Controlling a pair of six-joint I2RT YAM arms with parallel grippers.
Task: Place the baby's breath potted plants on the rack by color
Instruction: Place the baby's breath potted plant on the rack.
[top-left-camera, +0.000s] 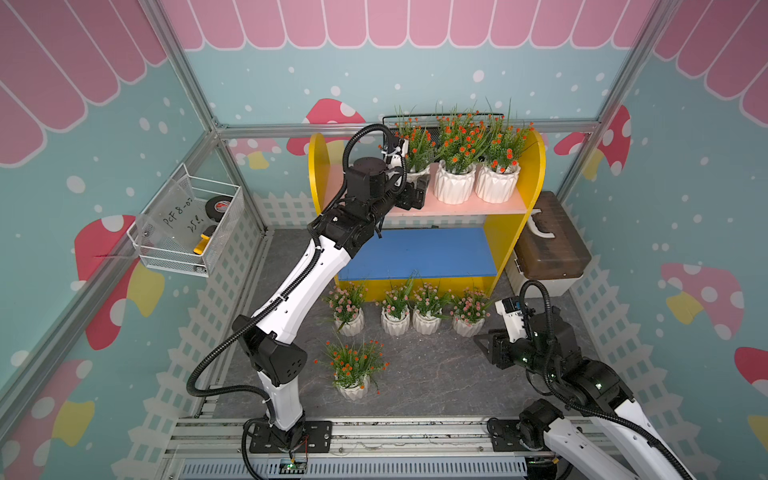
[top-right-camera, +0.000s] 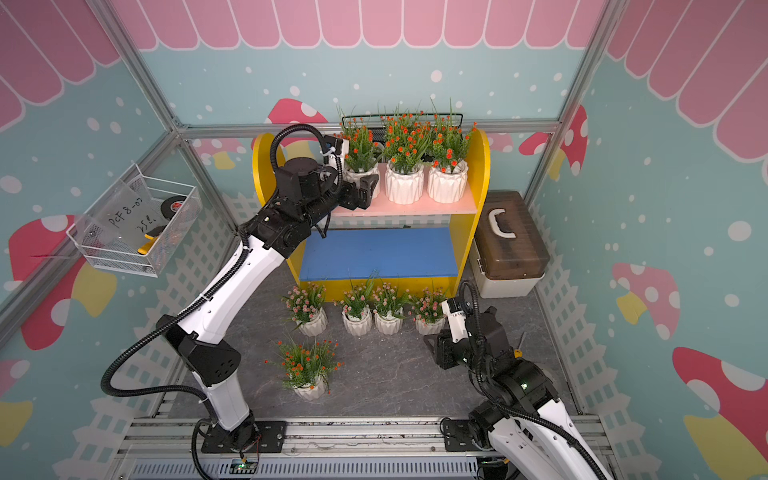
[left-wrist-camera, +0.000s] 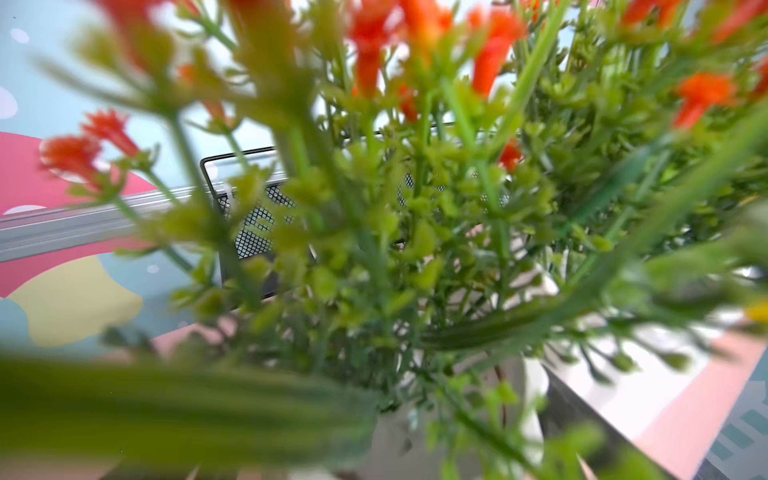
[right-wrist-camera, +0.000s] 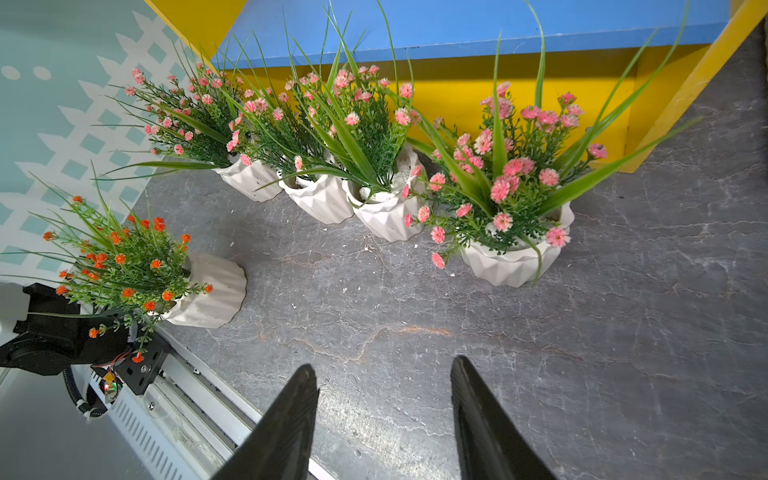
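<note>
The orange-flowered pot stands on the pink upper board of the rack. It seems light and stiff; hold it low on its side, not by the soft sprigs. The left end effector is at it (grasping or released, I cannot tell).

Leftmost shelf pot — mostly hidden behind the left gripper.

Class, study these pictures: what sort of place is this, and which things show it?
Most likely a robot test booth dressed as a toy flower shop: printed mushroom walls on a metal frame, two robot arms bolted to a rail, and a yellow rack of potted flowers.
</note>
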